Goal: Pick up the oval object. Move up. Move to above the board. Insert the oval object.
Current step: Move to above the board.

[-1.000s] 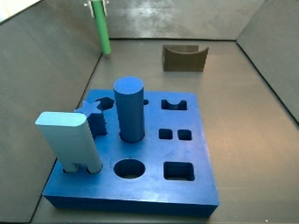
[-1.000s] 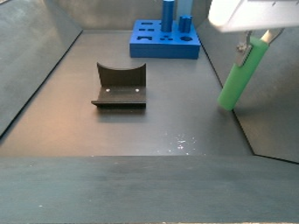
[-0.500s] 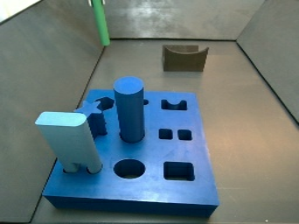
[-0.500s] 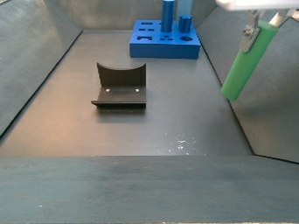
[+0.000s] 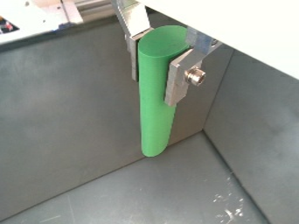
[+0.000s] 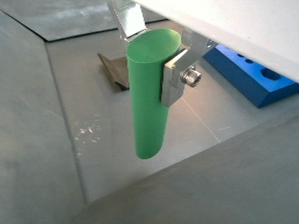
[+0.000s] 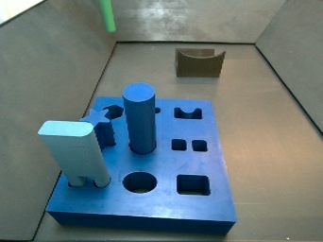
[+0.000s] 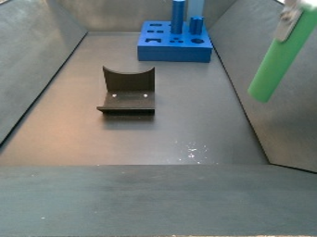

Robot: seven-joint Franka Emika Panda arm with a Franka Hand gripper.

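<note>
My gripper (image 5: 160, 54) is shut on the oval object (image 5: 156, 96), a slim bright green peg that hangs upright from the fingers (image 5: 184, 77) well above the floor. It also shows in a wrist view (image 6: 149, 92) between the silver plates. In a side view the peg (image 8: 277, 59) is high by the right wall, the gripper mostly cut off. In a side view only the peg's lower end (image 7: 109, 13) shows at the back left. The board (image 7: 151, 165) is a dark blue slab with holes, far from the peg; it also appears in other views (image 8: 171, 43) (image 6: 247, 73).
A dark blue cylinder (image 7: 139, 118) and a light blue block (image 7: 74, 151) stand in the board. A small brown U-shaped block (image 8: 128, 91) lies on the floor, also visible in a side view (image 7: 198, 61). Grey walls enclose the bin.
The gripper has risen with the green peg; the peg is higher off the floor and partly out of view. Nothing else moved.
</note>
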